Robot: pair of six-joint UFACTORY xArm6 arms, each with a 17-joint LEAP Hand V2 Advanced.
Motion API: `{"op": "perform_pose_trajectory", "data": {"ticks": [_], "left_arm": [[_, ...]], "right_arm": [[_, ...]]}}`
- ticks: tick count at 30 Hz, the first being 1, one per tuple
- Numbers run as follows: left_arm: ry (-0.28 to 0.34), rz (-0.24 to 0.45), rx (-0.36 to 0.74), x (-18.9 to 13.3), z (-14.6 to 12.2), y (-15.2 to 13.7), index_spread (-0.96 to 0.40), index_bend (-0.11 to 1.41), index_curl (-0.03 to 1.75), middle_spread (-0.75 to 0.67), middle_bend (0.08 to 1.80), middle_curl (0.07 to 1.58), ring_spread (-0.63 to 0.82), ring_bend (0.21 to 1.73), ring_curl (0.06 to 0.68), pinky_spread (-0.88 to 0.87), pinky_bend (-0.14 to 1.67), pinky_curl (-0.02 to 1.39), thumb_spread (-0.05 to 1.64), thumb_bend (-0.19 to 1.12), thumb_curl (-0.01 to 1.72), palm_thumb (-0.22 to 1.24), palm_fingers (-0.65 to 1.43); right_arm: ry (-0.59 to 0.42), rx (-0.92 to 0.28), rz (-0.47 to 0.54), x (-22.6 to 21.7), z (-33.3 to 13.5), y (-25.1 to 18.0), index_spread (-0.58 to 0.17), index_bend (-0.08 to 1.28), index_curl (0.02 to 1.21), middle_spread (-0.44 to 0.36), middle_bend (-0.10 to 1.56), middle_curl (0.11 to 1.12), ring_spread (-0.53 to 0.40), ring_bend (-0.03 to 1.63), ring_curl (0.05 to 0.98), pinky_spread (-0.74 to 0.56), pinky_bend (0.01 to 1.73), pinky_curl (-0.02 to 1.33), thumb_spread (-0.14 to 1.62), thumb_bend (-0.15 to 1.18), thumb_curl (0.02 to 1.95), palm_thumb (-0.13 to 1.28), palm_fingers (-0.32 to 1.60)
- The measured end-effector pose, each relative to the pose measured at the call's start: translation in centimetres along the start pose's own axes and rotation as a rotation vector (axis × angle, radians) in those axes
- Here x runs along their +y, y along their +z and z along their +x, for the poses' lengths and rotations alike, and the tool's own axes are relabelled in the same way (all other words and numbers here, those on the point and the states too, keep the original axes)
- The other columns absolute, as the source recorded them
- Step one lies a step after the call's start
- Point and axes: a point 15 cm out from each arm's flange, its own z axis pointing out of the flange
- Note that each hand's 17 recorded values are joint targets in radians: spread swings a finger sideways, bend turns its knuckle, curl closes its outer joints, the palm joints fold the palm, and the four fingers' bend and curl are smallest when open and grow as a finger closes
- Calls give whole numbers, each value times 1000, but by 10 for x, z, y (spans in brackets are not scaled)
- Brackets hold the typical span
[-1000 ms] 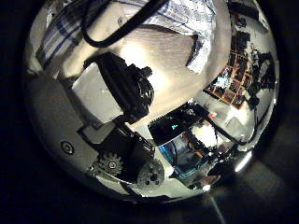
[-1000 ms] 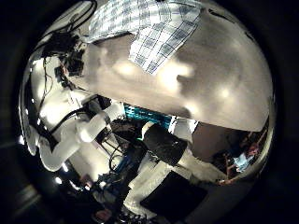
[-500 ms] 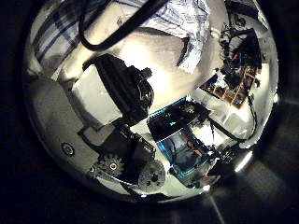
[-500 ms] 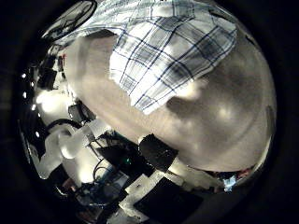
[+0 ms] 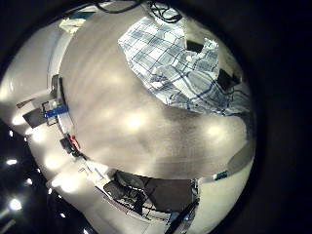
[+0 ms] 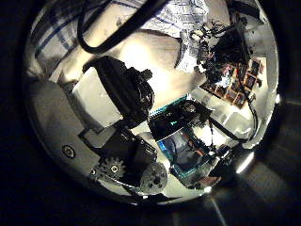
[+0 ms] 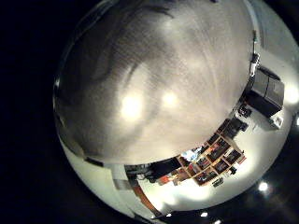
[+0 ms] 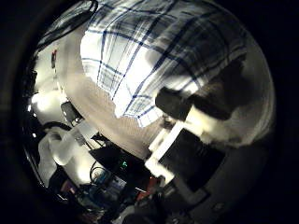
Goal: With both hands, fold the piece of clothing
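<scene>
A checked shirt (image 5: 180, 60) lies spread on the table (image 5: 127, 132), far below my left palm. My right hand (image 5: 213, 60) rests on the shirt near its edge, and it also shows beside the hem in the left thumb side view (image 6: 213, 42). Up close, the shirt (image 8: 154, 56) fills much of the right thumb side view. There my right hand's fingers (image 8: 192, 117) curl in over the hem with their tips on the cloth. My left hand (image 6: 122, 87) hangs high above the table with relaxed fingers and holds nothing. The shirt (image 6: 183, 14) lies beyond it.
Bare table (image 7: 149, 93) fills the right little finger side view, with shelving (image 7: 210, 161) past its edge. Equipment (image 5: 54, 109) stands along one table edge. The other arm (image 8: 67, 147) shows beyond the shirt.
My right palm has come down much closer to the shirt, and its fingers have curled into view over the hem. The right hand has entered the left thumb side view. My left hand's fingers look unchanged.
</scene>
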Motion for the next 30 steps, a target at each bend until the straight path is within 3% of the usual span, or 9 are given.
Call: {"op": "perform_pose_trajectory", "data": {"ticks": [3, 6, 10, 17, 21, 30], "left_arm": [[-3, 7, 0, -1, -3, -4, -589, 462, 964, -504, 908, 799, -511, 899, 460, -613, 483, 533, 1440, -4, 219, 559, 861], [-6, 14, -1, -5, -5, -8, -592, 461, 975, -502, 914, 801, -511, 901, 466, -618, 478, 550, 1440, -4, 219, 560, 856], [-7, 0, 4, -6, -8, -9, -595, 460, 987, -501, 920, 802, -511, 902, 474, -623, 470, 572, 1440, -4, 219, 560, 851], [20, -17, 41, 3, -10, -1, -600, 463, 1005, -499, 921, 802, -512, 900, 484, -629, 458, 612, 1440, -4, 218, 560, 839], [31, -26, 87, 12, -10, 9, -602, 465, 1012, -499, 927, 803, -508, 896, 488, -628, 439, 631, 1440, -4, 218, 560, 824], [49, -9, 116, 46, -15, 10, -604, 465, 1023, -500, 929, 805, -506, 889, 496, -629, 421, 682, 1440, -4, 218, 560, 812]], "right_arm": [[3, 39, 7, -2, 5, -4, -394, 187, 273, -299, 583, 553, -327, 1097, 412, -432, 1096, 271, 1002, -4, 393, 670, 944], [1, 59, 11, -3, 10, -9, -436, 290, 325, -324, 673, 606, -321, 1100, 434, -451, 1120, 298, 996, -2, 411, 729, 1161], [7, 59, 34, -5, 12, -15, -451, 629, 485, -320, 830, 699, -291, 1126, 484, -393, 1184, 361, 1030, 2, 433, 807, 1302], [58, 34, 93, 9, 34, -39, -388, 925, 664, -274, 1046, 813, -264, 1277, 575, -292, 1348, 464, 1181, 41, 484, 923, 1191], [93, 1, 156, 21, 50, -59, -358, 997, 720, -257, 1119, 853, -249, 1329, 620, -256, 1408, 515, 1211, 36, 512, 945, 1128], [73, -89, 322, 55, 41, -120, -317, 1054, 781, -222, 1181, 892, -233, 1366, 681, -204, 1442, 589, 1227, 14, 565, 985, 1074]]}}
